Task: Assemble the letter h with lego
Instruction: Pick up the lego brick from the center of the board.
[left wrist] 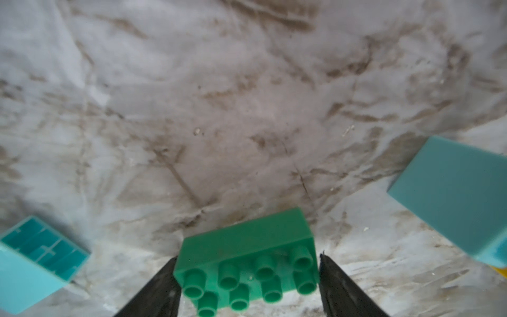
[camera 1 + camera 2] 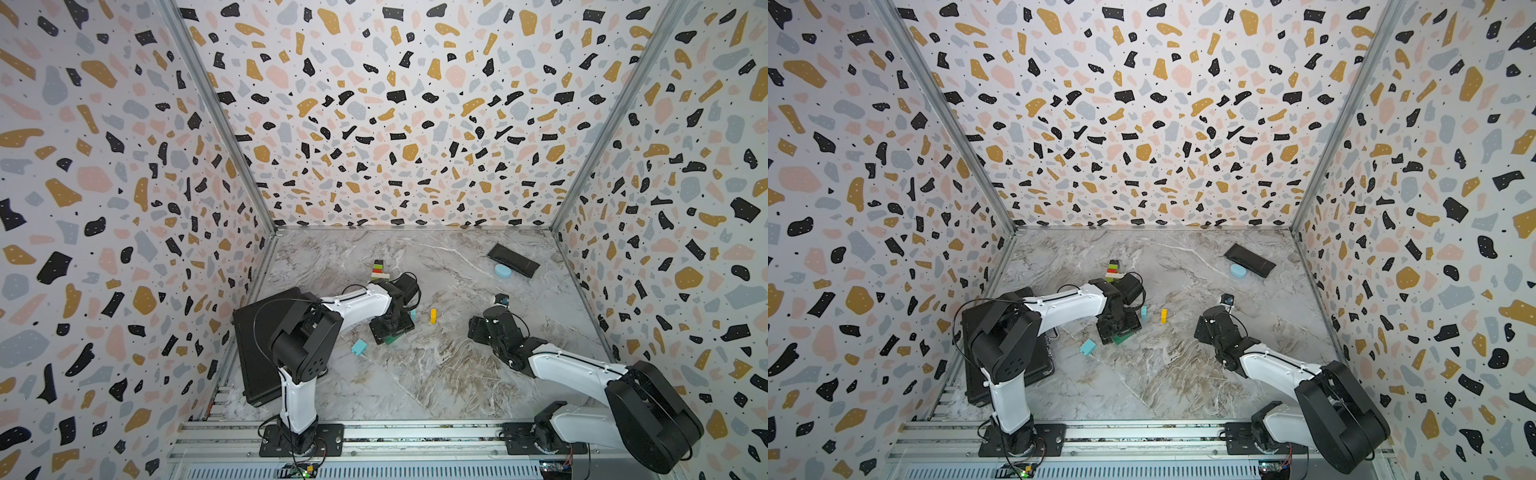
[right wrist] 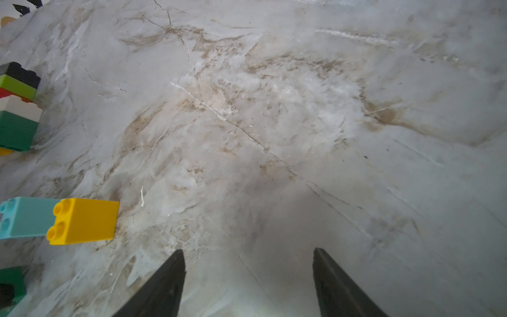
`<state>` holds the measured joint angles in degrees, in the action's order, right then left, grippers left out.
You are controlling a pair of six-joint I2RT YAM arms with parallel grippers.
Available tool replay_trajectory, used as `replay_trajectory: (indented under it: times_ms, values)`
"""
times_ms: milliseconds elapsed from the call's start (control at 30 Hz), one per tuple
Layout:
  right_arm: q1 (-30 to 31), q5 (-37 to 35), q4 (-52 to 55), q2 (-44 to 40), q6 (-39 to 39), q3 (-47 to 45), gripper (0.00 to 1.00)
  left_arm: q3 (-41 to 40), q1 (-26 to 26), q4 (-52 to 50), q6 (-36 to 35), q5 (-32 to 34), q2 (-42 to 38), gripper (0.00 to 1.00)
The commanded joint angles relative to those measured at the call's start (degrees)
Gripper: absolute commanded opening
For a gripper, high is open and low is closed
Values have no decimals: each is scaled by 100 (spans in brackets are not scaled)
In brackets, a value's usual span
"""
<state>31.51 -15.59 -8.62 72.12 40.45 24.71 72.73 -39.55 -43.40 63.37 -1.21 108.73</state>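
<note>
2 hands over the marble bench (image 2: 457, 374), only 1 of them at a brick. Reading across a top view:

- Far left: large black case (image 2: 257, 345) at the bench edge, under the left arm. Not part of the job.
- Toward the back: stack of bricks (image 2: 379, 268), black on top, then lime, red, white. The right wrist view adds dark green and a sliver of yellow below.
- Nearer the front: light blue brick (image 2: 358, 347), loose, tipped on its side.
- Just right of it: left hand (image 1: 248, 255), lowered over the dark green brick (image 1: 241, 241), which has 8 studs. Jaws partly open, 1 at each short end. 1 finger looks to touch and a hairline gap shows at the other, so I cannot tell if it is truly pinched.
- Middle: second light blue brick (image 2: 412, 314), with the yellow brick (image 2: 433, 316) near it but apart.
- Right: right hand (image 3: 248, 250), jaws wide, nothing between them, bare bench beneath.
- Back right: pale blue oval thing (image 2: 503, 271) against a flat black case (image 2: 513, 259).

Handling, as a judgement: the bricks are hard, hollow and light. They should not crush, but the glossy walls could slip or twist. Hold them on flat opposite walls, low and square, leaving the studs free for pressing.

Writing: none legible, and the stud tops are too blurred to read.
</note>
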Motion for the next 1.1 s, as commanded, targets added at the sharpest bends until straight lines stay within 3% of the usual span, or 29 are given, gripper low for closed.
replay_trajectory:
  times_ms: [0, 233, 433, 533, 800, 1067]
  values:
    - [-13, 4, 36, -38, -54, 187, 75, 193, -15, -254, -163, 121, 69, 77]
    - [-9, 11, 36, -49, -54, 191, 75, 256, -14, -278, -212, 103, 112, 70]
    - [-11, 13, 34, -49, -59, 192, 75, 377, -36, -426, -355, 154, 121, 58]
    - [-12, 19, 36, -49, -63, 192, 75, 503, -90, -571, -540, 244, 100, 47]
    - [-13, 15, 36, -90, -57, 183, 74, 1024, -379, -1067, -1660, 692, -176, 21]
    - [-13, -46, 61, -150, -46, 160, 73, 1373, -390, -747, -2604, 236, -136, 7]
